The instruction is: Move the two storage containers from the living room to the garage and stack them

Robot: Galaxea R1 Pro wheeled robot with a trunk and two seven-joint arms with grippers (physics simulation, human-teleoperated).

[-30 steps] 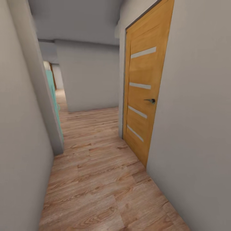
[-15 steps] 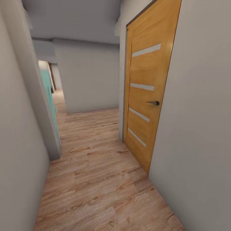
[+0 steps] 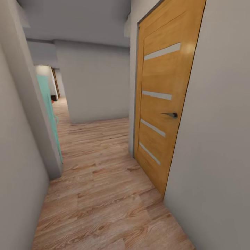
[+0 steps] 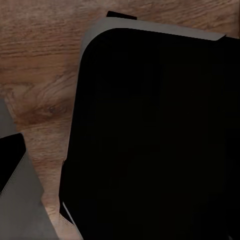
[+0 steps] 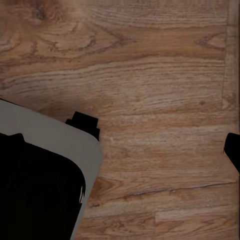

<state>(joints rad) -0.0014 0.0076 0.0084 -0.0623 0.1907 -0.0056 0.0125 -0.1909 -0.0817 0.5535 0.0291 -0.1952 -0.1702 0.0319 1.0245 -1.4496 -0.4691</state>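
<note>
**Inspector:** Where are the storage containers?

**Onlooker:** I can't place them from here. There is a tiny red speck at the far end of the passage on the left, too small to call. The robot is in a narrow hallway, with wood-plank flooring [image 3: 104, 194] underfoot rather than grey concrete, so in my judgement this is neither the garage nor the drop-off point.

**Inspector:** Step in hand?

**Onlooker:** Transit, I would say. With no bin visible at either arm, I judge it is heading off to collect one, though that is a reading, not a sighting.

**Inspector:** What does the next move call for?

**Onlooker:** Holding a line down the middle. On the right stands a shut honey-coloured door [image 3: 163, 100] with pale stripes and a dark lever handle [image 3: 171, 114]; on the left, a grey wall [image 3: 21, 166] ending at a corner, with a teal panel [image 3: 48, 111] just beyond. A white wall [image 3: 97, 83] blocks the far end, so the base must bear left past it.

**Inspector:** Arms and grippers?

**Onlooker:** Both wrist cameras look straight down at planks beside the robot's dark base [image 4: 150, 140], so the arms seem to hang low at its sides. Whether either gripper is parted or closed, I cannot tell.
</note>
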